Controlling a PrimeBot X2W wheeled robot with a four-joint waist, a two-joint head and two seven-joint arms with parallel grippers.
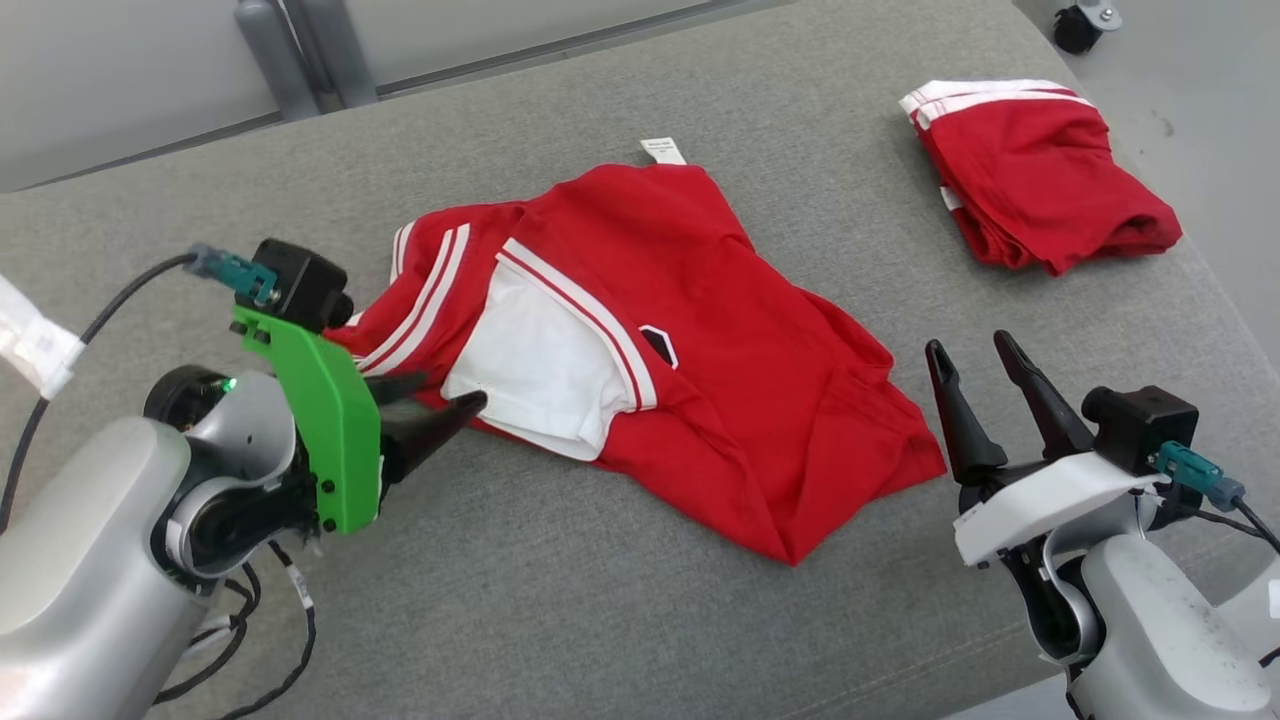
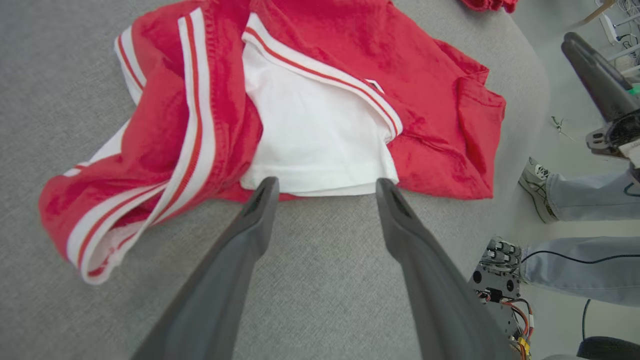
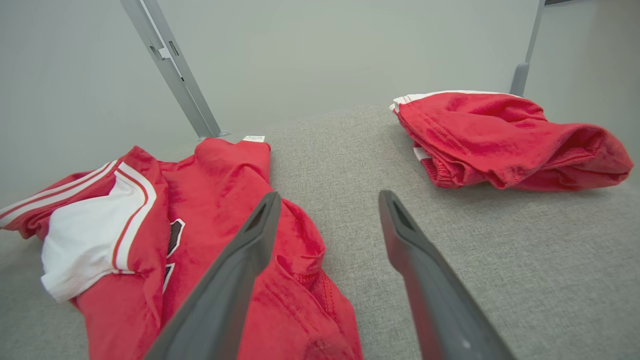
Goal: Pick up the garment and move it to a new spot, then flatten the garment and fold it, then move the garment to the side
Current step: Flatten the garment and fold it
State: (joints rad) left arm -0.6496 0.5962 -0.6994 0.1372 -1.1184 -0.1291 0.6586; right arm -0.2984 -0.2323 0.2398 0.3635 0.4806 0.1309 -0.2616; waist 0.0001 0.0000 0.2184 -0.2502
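Two red garments on the bench: one crumpled garment mid-bench, one folded garment far right, well apart. Two tools, both spread, holding nothing. Left tool has its tips at the crumpled one's white panel edge; right tool is just beside its right hem.

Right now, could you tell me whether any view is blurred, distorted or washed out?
Head view: even light, sharp, though the left claw smears slightly. Left wrist view: wide-angle bending; white panel of the garment nearly washes out. Right wrist view: soft shadows, right claw blurred up close.
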